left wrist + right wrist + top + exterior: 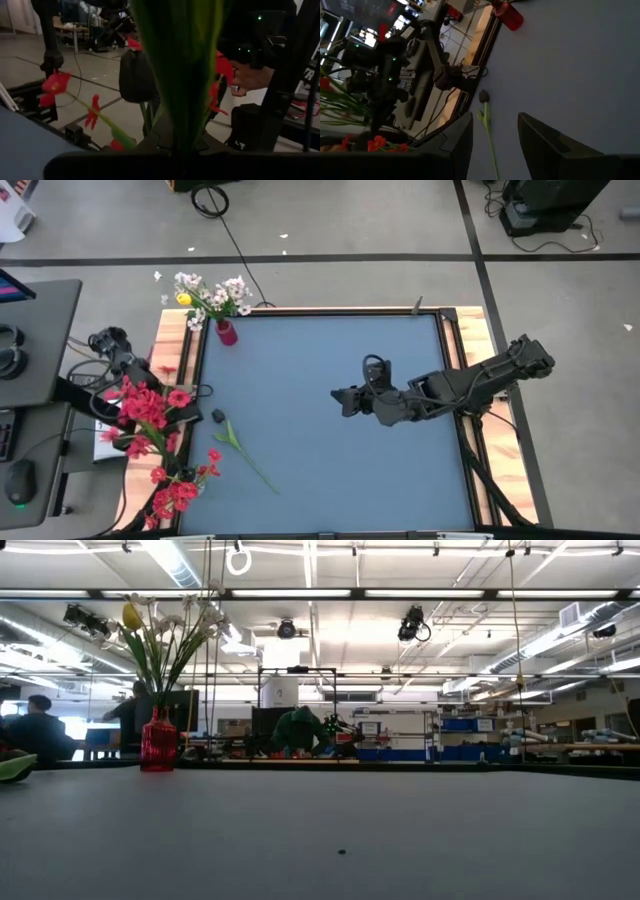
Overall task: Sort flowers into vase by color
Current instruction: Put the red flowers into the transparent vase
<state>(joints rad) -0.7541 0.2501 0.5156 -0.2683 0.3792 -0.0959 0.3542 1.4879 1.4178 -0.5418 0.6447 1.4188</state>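
- Right arm (470, 385): dark, blocky segments, a black cable looped at the wrist.
- Right gripper (492, 140): two flat, dark, tapering fingers.
- Left arm (115, 360): dark, with black cables alongside; small green lights on its body.

A vase (227, 332) stands at my worktop's (320, 430) ten o'clock corner, flowers (212, 295) in it. A lone stem (240, 448) lies at eight o'clock. My right pincer (342, 402) hangs over the centre.

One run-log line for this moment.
left end effector: shut on red flowers | right end effector: open, above table | dark-budded stem: lying on table
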